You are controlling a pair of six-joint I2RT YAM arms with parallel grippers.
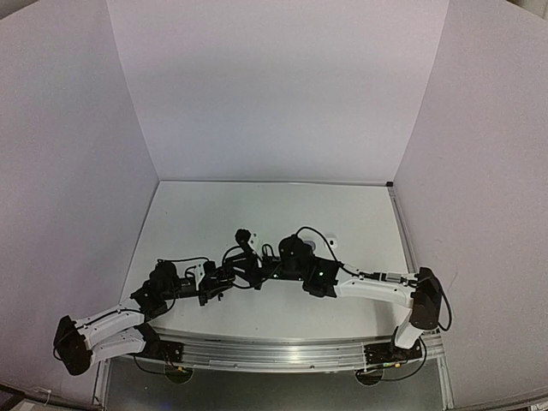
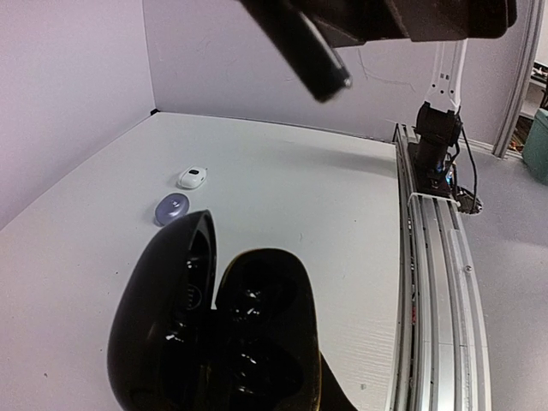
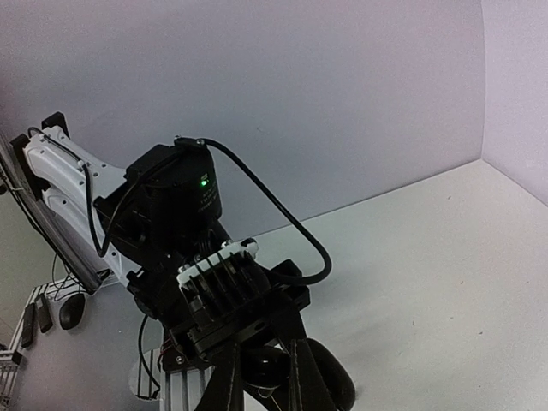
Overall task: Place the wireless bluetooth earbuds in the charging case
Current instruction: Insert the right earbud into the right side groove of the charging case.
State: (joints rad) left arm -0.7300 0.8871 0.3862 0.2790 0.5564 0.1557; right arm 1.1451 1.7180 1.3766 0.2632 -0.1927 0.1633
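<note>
A black charging case (image 2: 257, 325) lies open and fills the lower part of the left wrist view, its lid (image 2: 167, 308) raised on the left and dark wells in its base. My left gripper (image 1: 242, 276) is shut on it, and its fingers blend into the black shell. My right gripper (image 3: 264, 349) hovers just above and beyond the case, with one finger (image 2: 321, 68) slanting down at the top of the left wrist view. It looks shut on a small black earbud (image 3: 270, 368). In the top view both grippers meet at mid-table.
A white pebble-like case (image 2: 193, 177) and a greyish one (image 2: 171, 207) lie on the white table beyond the black case; a pale piece (image 1: 330, 242) lies right of the grippers. An aluminium rail (image 2: 432, 282) runs along the near edge. White walls enclose three sides.
</note>
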